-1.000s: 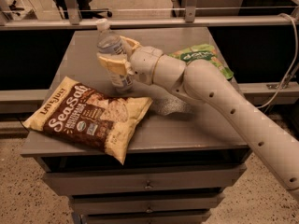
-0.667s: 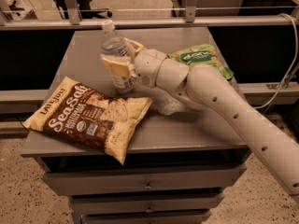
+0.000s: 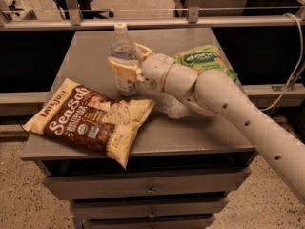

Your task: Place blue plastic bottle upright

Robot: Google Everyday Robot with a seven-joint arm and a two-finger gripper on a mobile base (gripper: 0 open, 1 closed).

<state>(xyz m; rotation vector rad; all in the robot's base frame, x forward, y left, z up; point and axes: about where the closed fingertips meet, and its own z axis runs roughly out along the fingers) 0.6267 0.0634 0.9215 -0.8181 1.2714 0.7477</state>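
On top of the grey cabinet [image 3: 81,56], toward the back and a bit left of the middle, the blue plastic bottle [image 3: 123,46] is standing straight up. Its white cap [image 3: 121,27] is pointing up. The gripper [image 3: 128,61] is opening around the bottle's middle. One tan finger [image 3: 122,71] is at the front of the label and the other finger [image 3: 141,49] is reaching around the back, so the jaws have the bottle between them. The bottom of the bottle is right down by the cabinet top, but I cannot tell if it is really touching.

The big white arm [image 3: 228,104] is coming in from the right side and stretching across the cabinet to the bottle. A big brown chip bag [image 3: 90,118] is lying flat at the front left, and one corner is hanging over the front edge. The bottle is standing just behind that bag. A green bag [image 3: 207,58] is lying at the back right, and the arm is covering part of it. Something pale and crinkly [image 3: 171,108] is lying under the arm, near the middle. Drawers [image 3: 150,187] are sitting shut under the top. A metal rail [image 3: 190,20] is running behind the cabinet.
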